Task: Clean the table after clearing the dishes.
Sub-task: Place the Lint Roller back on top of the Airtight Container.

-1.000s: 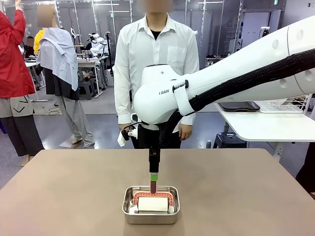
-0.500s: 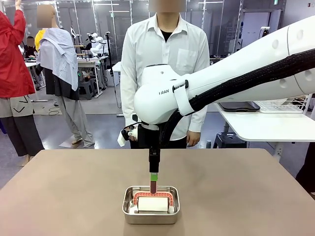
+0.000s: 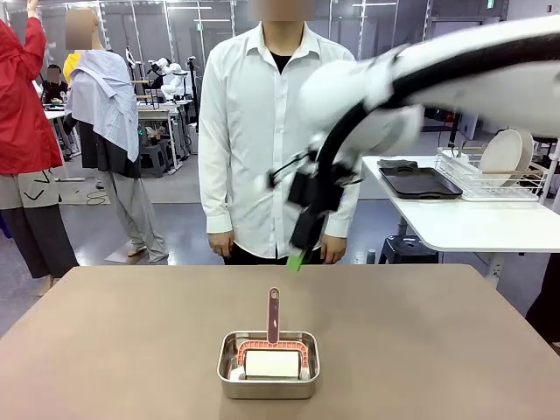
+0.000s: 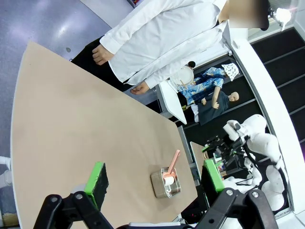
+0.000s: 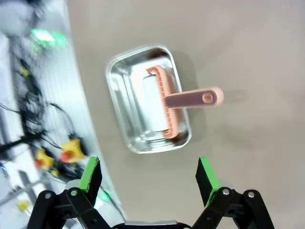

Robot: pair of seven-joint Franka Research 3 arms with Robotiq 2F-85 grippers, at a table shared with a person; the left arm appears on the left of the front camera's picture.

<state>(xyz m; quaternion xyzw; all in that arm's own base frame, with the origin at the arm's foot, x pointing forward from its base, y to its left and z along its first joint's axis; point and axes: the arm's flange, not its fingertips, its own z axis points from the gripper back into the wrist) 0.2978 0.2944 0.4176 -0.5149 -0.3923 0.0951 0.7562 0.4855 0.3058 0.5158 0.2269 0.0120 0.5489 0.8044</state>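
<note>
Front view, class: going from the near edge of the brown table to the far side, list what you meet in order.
Steel pan holding a pink-framed white roller → roller's pink handle → right gripper in the air → person in a white shirt.

Front view low and level across the surface [image 3: 105,332] toward the person [image 3: 262,131], right wrist straight down and close on the pan [image 5: 147,100], left wrist high, tilted, far, all sharing pan and surface.
</note>
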